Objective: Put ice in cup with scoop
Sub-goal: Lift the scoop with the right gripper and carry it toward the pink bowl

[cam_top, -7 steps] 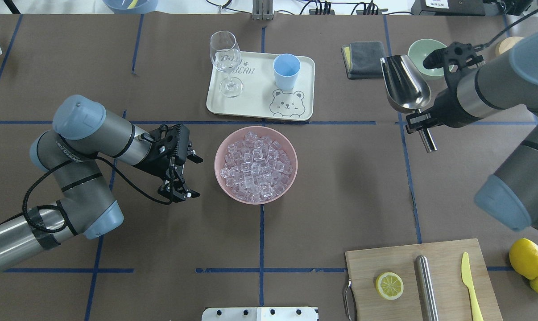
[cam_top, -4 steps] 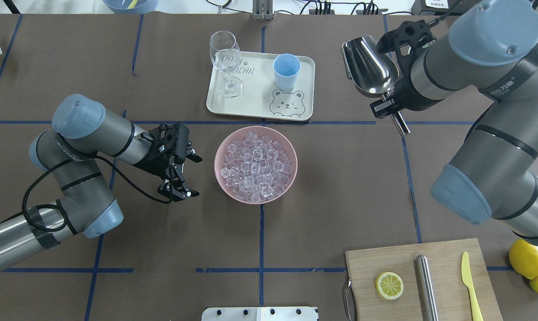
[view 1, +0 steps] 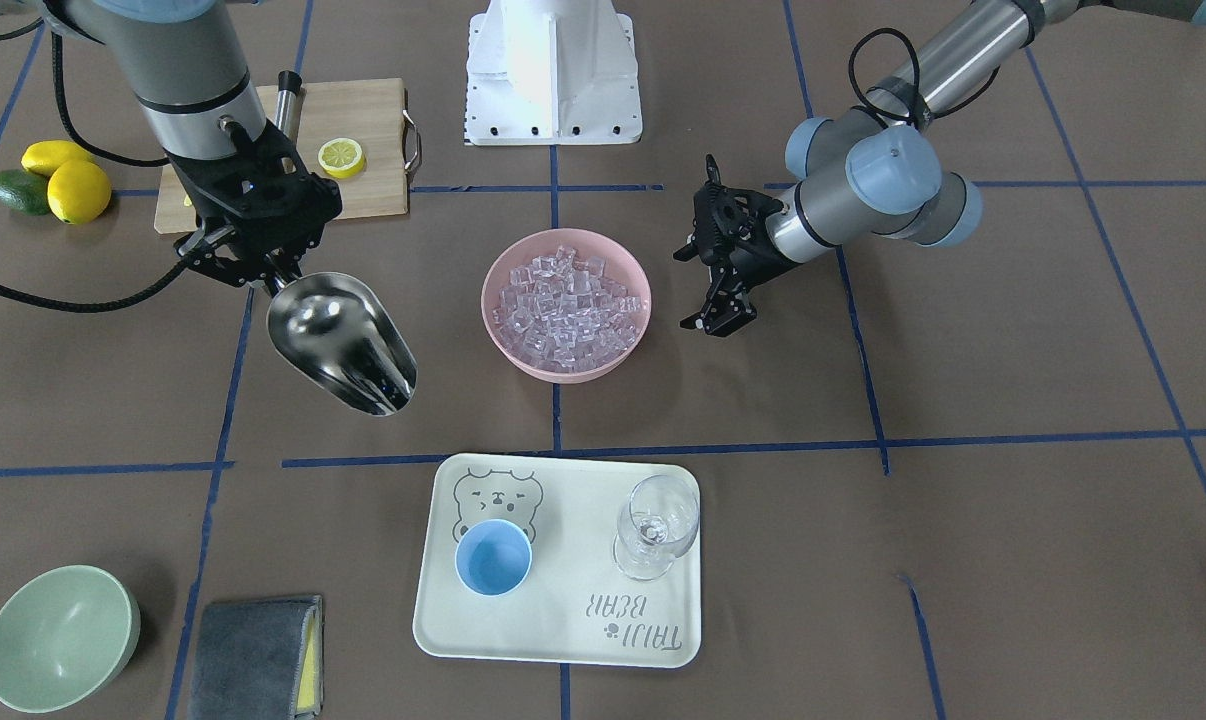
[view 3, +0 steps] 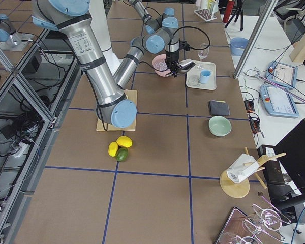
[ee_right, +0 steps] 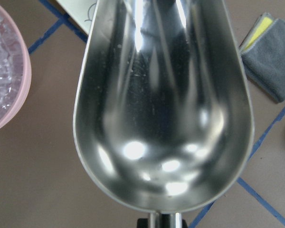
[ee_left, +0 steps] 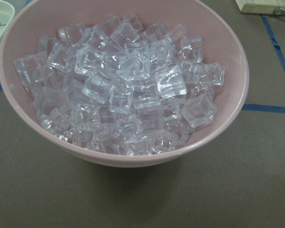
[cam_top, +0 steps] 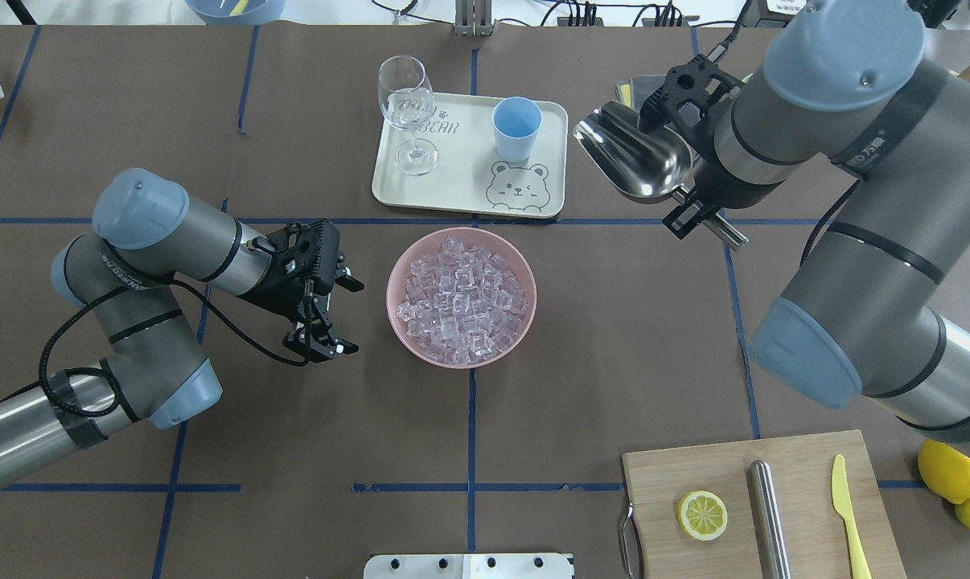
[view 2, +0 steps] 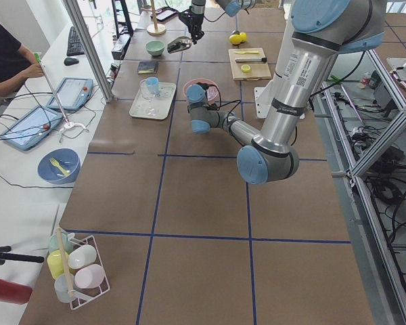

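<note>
1. The right end effector (cam_top: 692, 205) was closed tight on the short handle of the scoop (cam_top: 634, 161). It held the empty trough above the desk (cam_top: 614, 338), at about 2 o'clock from the pink bowl (cam_top: 390, 299).
2. All the ice (cam_top: 462, 293) lay heaped in that bowl. The cup (cam_top: 516, 129) stood upright on the tray (cam_top: 461, 193) at 12 o'clock from the bowl, with no ice seen in it.
3. The left end effector (cam_top: 347, 318) gaped wide and held nothing, just beside the bowl at 9 o'clock.
4. The step appeared to be bringing the scoop to the ice. It would go best entering over the 3 o'clock rim, lip tipped down, with a shallow push into the heap. A small load would suit, since the cup's mouth was narrower than the trough, levelled before lifting.
5. Against a second earlier, the scoop had travelled toward 9 o'clock, away from the desk's far right edge. Its mouth had swung from 12 toward 10 o'clock. The left arm, bowl and cup had not moved.
</note>
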You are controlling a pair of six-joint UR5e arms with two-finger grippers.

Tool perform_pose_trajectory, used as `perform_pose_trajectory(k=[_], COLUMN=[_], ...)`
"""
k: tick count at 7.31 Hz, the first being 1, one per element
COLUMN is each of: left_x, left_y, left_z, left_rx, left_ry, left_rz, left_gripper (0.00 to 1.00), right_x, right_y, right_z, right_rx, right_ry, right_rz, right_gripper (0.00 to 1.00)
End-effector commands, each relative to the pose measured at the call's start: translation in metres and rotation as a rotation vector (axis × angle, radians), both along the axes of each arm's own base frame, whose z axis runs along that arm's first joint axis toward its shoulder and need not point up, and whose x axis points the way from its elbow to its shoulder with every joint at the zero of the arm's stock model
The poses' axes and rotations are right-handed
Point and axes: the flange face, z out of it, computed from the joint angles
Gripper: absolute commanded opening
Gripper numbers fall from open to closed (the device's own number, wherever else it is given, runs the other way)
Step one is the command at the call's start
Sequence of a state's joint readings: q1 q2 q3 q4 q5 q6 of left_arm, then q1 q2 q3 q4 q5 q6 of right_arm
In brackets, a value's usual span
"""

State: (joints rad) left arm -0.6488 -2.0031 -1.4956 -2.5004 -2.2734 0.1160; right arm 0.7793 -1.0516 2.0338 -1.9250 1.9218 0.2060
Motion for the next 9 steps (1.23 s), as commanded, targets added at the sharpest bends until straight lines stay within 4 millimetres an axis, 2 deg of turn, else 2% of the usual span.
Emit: perform_pose_trajectory(k=[1, 2, 4, 6, 7, 9], left_x=[0.0, -0.001, 0.001, 0.002, 0.002, 0.016], left_y=[0.0, -0.001, -0.001, 0.0, 0.001, -0.012], left_z=[0.0, 0.0, 0.002, 0.002, 0.0, -0.012], left_rx=[-0.002, -0.004, -0.007, -0.078, -0.082, -0.075], left_ry=[0.0, 0.0, -0.004, -0.003, -0.001, 0.003], left_rz=[-0.001, -0.002, -0.001, -0.016, -0.016, -0.038], left_gripper=[1.0, 1.0, 1.0, 1.0, 1.0, 1.0], right_x=[-0.01, -0.013, -0.038, -0.04, -0.053, -0.07], right_y=[0.007, 0.0, -0.015, -0.013, -0.003, 0.014], right_z=[-0.012, -0.021, -0.021, -0.031, -0.036, -0.033], right_rx=[0.065, 0.079, 0.045, 0.08, 0.102, 0.099], right_ry=[0.034, 0.033, 0.094, 0.239, 0.309, 0.353], right_rz=[-0.099, -0.104, -0.166, -0.312, -0.34, -0.379], right_gripper=[0.0, 0.0, 0.0, 0.0, 0.0, 0.0])
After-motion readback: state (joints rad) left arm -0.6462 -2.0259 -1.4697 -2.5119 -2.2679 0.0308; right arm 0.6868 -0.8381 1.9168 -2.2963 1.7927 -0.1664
